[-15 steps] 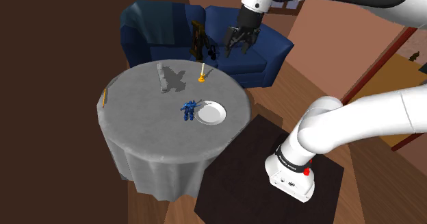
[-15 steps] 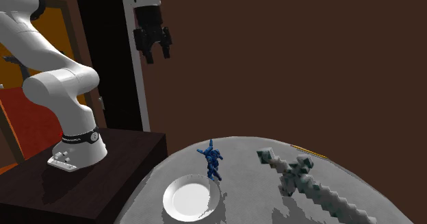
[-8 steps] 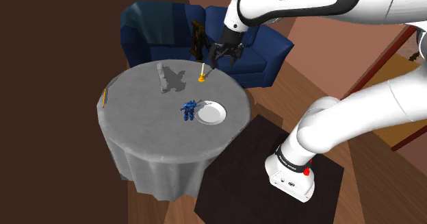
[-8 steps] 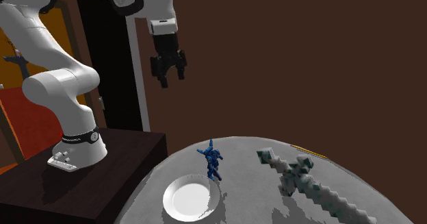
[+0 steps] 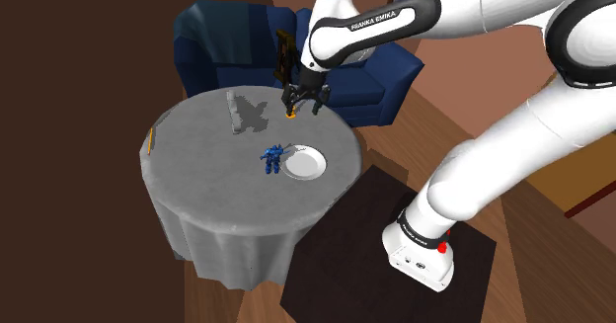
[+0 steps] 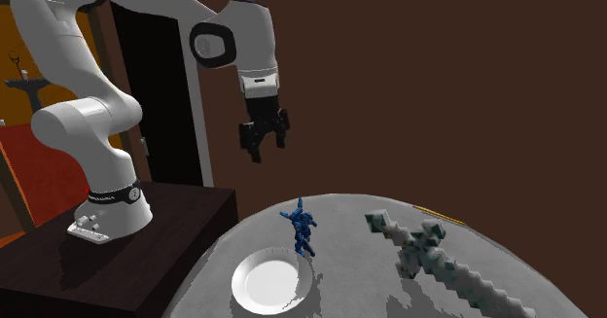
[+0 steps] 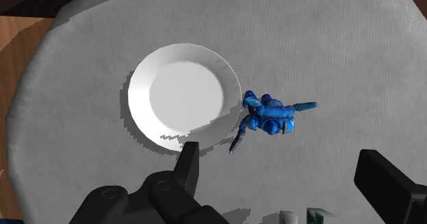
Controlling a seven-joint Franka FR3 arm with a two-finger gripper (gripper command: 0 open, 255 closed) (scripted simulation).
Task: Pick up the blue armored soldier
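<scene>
The jaws are seen spread wide, with nothing pinched between them; their black fingers (image 7: 187, 162) are set well apart in the wrist view. The jaws are held in the air above the table (image 7: 356, 44), and nothing is touched by them. Below and ahead of the jaws, the blue armored soldier (image 7: 270, 115) is found on the grey table top, within the gap framed by the two fingers yet well apart from both. In the second exterior view the soldier is shown standing, lower than the jaws and clear of them. Just beside the soldier, a white plate (image 7: 137, 99) is laid flat on the table. A grey blocky sword (image 6: 428, 253) is stood on its edge on the soldier's other side, farther from the jaws than the soldier in that view. Beyond the table, behind the jaws in the shoulder view, a blue sofa (image 5: 217, 44) is placed.
</scene>
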